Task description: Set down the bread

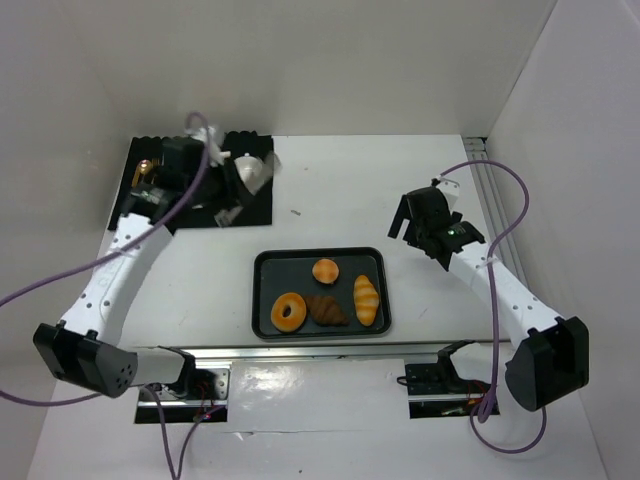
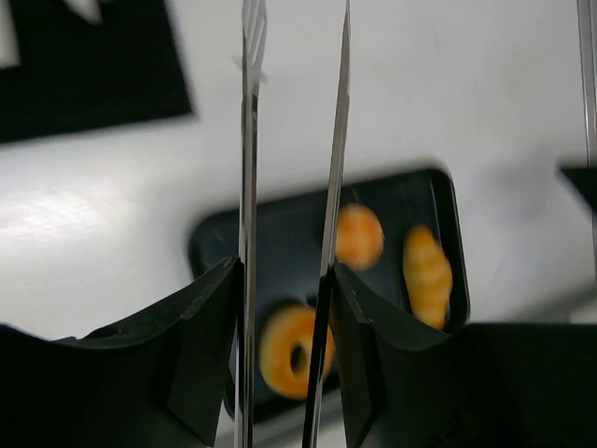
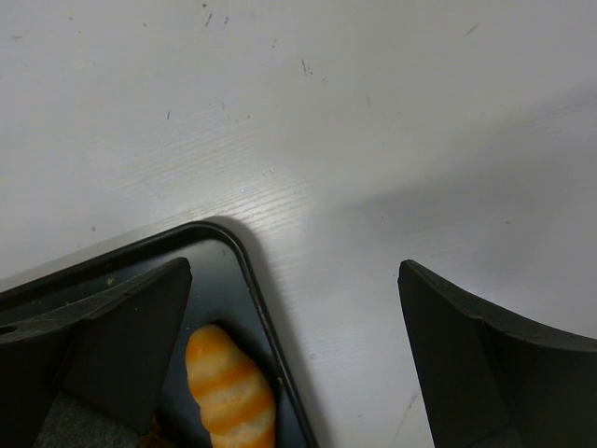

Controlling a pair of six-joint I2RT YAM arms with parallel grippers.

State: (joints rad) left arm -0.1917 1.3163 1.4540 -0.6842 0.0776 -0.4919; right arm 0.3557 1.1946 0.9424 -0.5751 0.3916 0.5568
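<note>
A dark tray [image 1: 262,268] in the table's middle holds a ring doughnut [image 1: 290,312], a brown croissant [image 1: 327,310], a round bun [image 1: 325,270] and a striped roll [image 1: 366,298]. My left gripper [image 1: 230,190] is at the back left over a black mat [image 1: 255,210]. In the left wrist view the left gripper [image 2: 284,266] is part open, holding metal tongs [image 2: 248,187], whose two thin blades stand a little apart, with the doughnut [image 2: 284,350], bun [image 2: 359,236] and roll [image 2: 427,275] below. My right gripper [image 1: 415,225] is open and empty beside the tray's far right corner; its wrist view [image 3: 294,271] shows the roll [image 3: 229,387].
A white object [image 1: 250,170] and some dark items lie on the black mat at the back left. White walls close in the table at the back and both sides. A metal rail [image 1: 330,352] runs along the near edge.
</note>
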